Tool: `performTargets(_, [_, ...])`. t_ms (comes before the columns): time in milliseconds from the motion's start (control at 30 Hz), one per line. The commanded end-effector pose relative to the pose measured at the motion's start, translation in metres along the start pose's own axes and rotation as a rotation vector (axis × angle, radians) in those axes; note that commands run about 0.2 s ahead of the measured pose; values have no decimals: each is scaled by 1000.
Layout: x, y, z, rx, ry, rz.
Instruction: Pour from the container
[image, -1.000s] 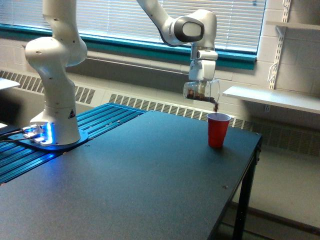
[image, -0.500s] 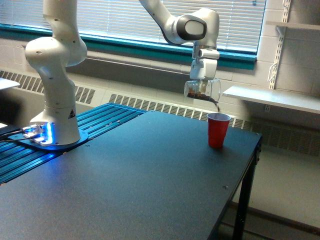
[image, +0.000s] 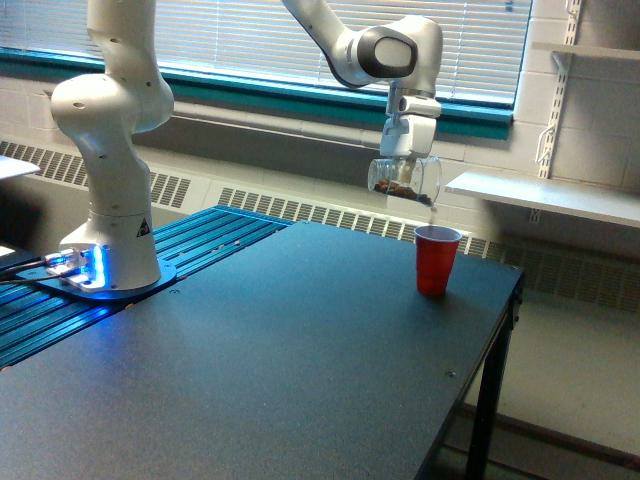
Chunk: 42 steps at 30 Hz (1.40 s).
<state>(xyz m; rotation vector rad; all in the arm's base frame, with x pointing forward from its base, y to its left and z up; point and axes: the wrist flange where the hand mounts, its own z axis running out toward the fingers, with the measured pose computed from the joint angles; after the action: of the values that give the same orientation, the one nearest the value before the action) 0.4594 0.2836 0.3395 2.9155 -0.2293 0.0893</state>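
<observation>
Clearly the pour is in hand: the gripper (image: 405, 160) hangs from the arm's wrist with its jaws closed on the top of the mug (image: 403, 177), which lies tipped almost on its side in the air, above the red cup (image: 436, 259) and a little toward the exterior view's left of it. Dark brown contents sit along the mug's lower wall, and a dark bit shows at its lip, just above the cup's white rim; whether a stream is actually falling is too small to tell. The cup stands upright on the counter (image: 300, 350) near its far edge, close to the far corner on the exterior view's right. The main risk is a miss: the mug's lip is apart from the cup's mouth and seems set over its near rim rather than its middle, so a faster tilt could throw the contents past it or down its outside wall onto the counter. A light plastic cup that near the edge could also tip or slide off if the mug came down and knocked it.
</observation>
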Motion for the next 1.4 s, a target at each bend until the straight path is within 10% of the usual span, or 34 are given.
performTargets(33, [3, -3, -4, -12, -7, -10])
performTargets(1400, [10, -4, -17, -110, -97, -52])
